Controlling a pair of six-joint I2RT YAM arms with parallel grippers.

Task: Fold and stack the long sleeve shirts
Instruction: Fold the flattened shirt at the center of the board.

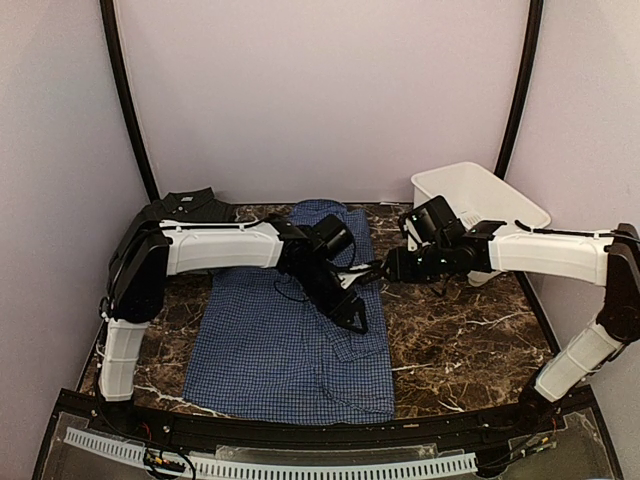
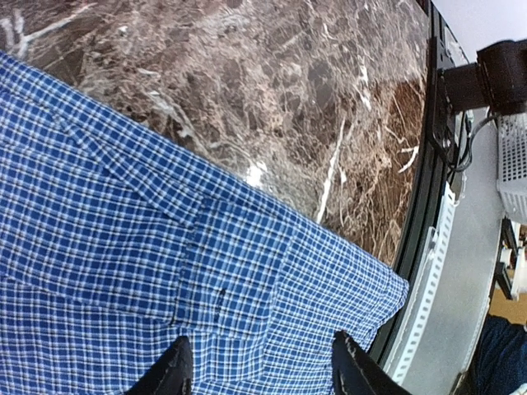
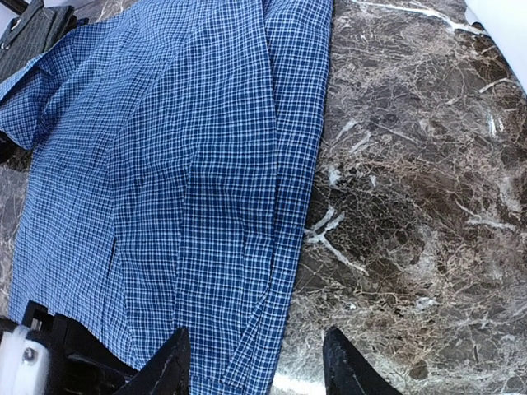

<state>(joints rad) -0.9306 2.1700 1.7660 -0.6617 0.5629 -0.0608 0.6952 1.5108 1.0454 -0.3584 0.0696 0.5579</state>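
The blue checked shirt (image 1: 285,345) lies spread flat on the marble table, collar toward the back. A dark grey fabric item sits at the back left. My left gripper (image 1: 352,315) hovers open over the blue shirt's right side; in the left wrist view (image 2: 262,366) its fingers straddle the cloth near the cuff (image 2: 206,288). My right gripper (image 1: 385,270) is open at the shirt's right edge; in the right wrist view (image 3: 257,362) one finger is over the cloth (image 3: 189,181) and one over bare marble. No red shirt is in view.
A white plastic basket (image 1: 480,205) stands at the back right. Bare marble table (image 1: 460,340) lies right of the shirt. A black rail (image 1: 300,430) runs along the table's front edge.
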